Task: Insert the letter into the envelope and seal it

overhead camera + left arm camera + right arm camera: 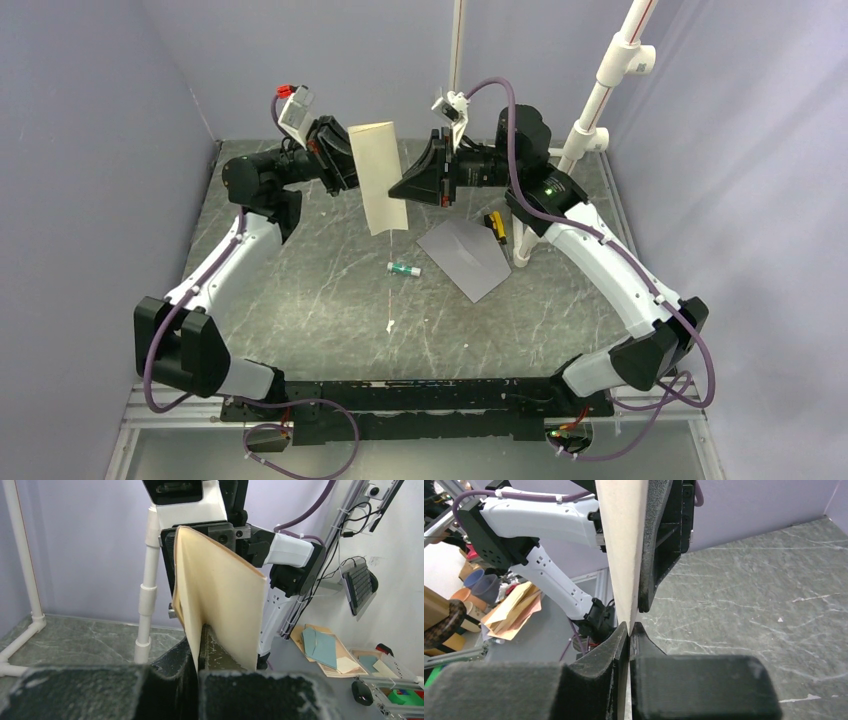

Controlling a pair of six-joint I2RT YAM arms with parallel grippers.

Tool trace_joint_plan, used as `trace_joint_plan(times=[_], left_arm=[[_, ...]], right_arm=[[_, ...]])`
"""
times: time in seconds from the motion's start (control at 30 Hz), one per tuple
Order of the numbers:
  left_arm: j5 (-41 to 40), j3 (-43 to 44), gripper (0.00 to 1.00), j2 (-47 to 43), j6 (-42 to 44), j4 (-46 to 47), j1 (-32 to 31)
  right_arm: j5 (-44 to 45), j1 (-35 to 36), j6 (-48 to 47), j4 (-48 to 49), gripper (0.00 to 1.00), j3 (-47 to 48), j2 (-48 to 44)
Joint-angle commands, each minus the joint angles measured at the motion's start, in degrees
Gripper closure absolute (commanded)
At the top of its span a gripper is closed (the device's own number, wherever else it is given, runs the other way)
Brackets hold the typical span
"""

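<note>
Both the left gripper (199,647) and the right gripper (629,630) are pinched on the letter (378,175), held upright above the table (300,300), while the envelope (465,258) lies flat nearby, so insertion and sealing are judged outstanding.

**Tan sheet, grey envelope, veined dark table**

The letter (378,175) is pale tan and looks creamier in the wrist views. The envelope (465,258) is plain mid-grey. The table (300,300) is dark grey-green, patterned like stone with thin white veins. The left gripper (347,172) and right gripper (404,188) are black. The left arm (225,260) and right arm (600,250) are white with black joints, and their cables (147,375) are purple. A small tube (404,268) has a green middle. The walls (100,100) are lavender.
</note>
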Motion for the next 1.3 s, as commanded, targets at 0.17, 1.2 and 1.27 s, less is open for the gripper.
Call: trace_joint_plan(times=[0.17, 1.2, 1.27], left_arm=[[-0.7, 0.2, 0.74, -5.5, 9.6, -9.3, -0.3], [-4.9, -3.3, 0.16, -12.5, 22.7, -31.3, 0.0], [-5.1, -3.5, 0.14, -13.5, 25.0, -33.9, -0.2]], right_arm=[[-1.0, -0.7, 3.7, 7.0, 1.0, -1.2, -1.7], [1.2, -4.7, 13.5, 22.6, 1.0, -8.9, -5.6], [0.8, -4.7, 14.9, 25.0, 1.0, -8.9, -5.4]])
